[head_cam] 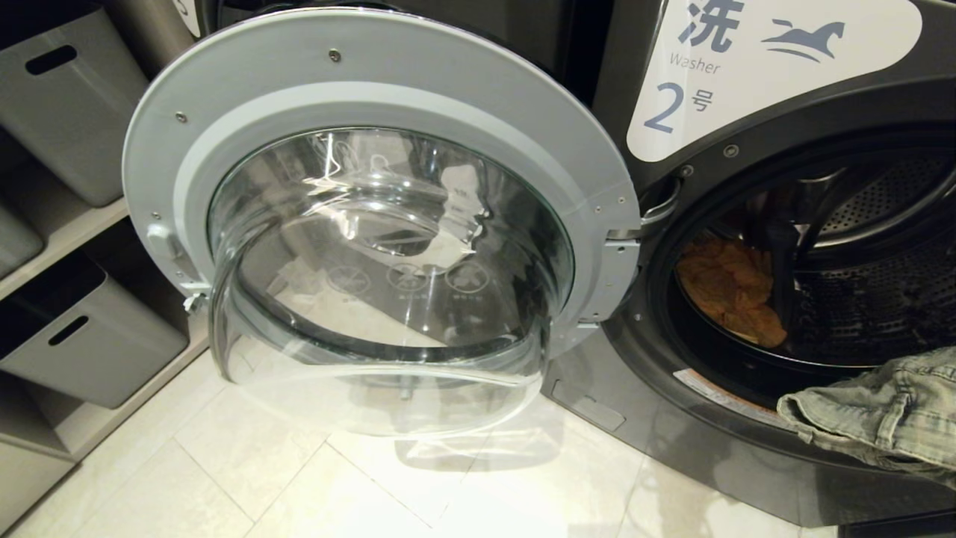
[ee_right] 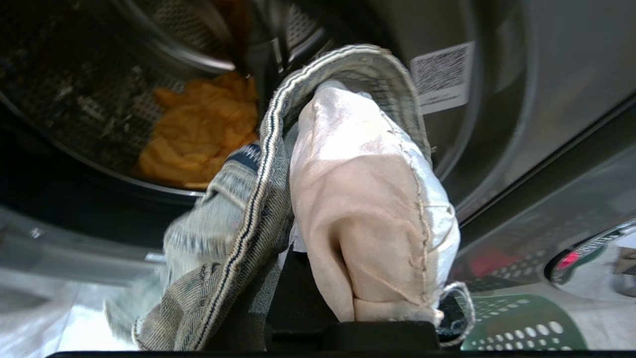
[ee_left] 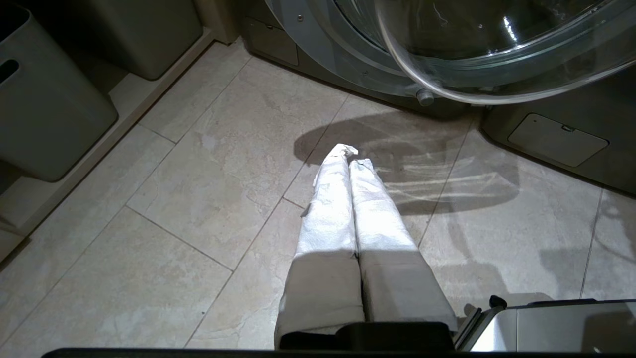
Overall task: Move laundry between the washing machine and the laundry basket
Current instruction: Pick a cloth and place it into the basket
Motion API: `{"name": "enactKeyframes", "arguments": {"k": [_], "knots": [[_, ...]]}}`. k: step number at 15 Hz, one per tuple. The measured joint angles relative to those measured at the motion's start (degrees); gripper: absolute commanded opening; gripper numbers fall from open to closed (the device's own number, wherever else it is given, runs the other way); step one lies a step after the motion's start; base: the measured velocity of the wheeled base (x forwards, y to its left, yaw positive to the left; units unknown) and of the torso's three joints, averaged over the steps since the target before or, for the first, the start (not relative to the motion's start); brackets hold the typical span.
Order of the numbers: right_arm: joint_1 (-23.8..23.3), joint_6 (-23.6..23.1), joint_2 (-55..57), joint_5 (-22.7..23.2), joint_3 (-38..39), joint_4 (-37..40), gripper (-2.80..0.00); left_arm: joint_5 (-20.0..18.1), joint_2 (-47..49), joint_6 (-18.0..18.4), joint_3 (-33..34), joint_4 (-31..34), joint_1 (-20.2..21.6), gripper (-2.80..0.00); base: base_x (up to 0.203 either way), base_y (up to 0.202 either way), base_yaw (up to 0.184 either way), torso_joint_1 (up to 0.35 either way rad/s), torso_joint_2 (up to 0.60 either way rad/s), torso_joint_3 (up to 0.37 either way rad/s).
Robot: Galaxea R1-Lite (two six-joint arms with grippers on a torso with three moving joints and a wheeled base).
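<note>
Currently the right end effector (ee_right: 318, 209), cloth-covered, is clamped nearly shut on the denim garment (head_cam: 881, 411), which hangs at the drum mouth of the washing machine (head_cam: 747, 224), door (head_cam: 373, 224) swung wide. A yellow-orange garment (head_cam: 732, 291) lies inside the drum. The laundry basket (ee_right: 516, 323) sits low beside the machine. Left end effector (ee_left: 348, 159) hangs closed and empty over the floor (ee_left: 174, 223). Judgement: denim is heavy, limp, non-slippery; a pinch at the thick waistband seam should hold best; trailing folds may snag the door rim.
</note>
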Motion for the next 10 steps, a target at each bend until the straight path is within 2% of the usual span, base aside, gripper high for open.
{"name": "enactKeyframes", "arguments": {"k": [3, 10], "knots": [[-2.38, -0.16, -0.23, -0.31, -0.58, 0.96, -2.80, 0.00, 0.00, 0.00, 0.00, 0.00, 0.00, -2.80, 0.000, 0.000, 0.000, 0.000, 0.00, 0.000], [-12.85, -0.23, 0.35, 0.16, -2.14, 1.05, -2.80, -0.02, 0.00, -0.02, 0.00, -0.01, 0.00, -2.80, 0.000, 0.000, 0.000, 0.000, 0.00, 0.000]]}}
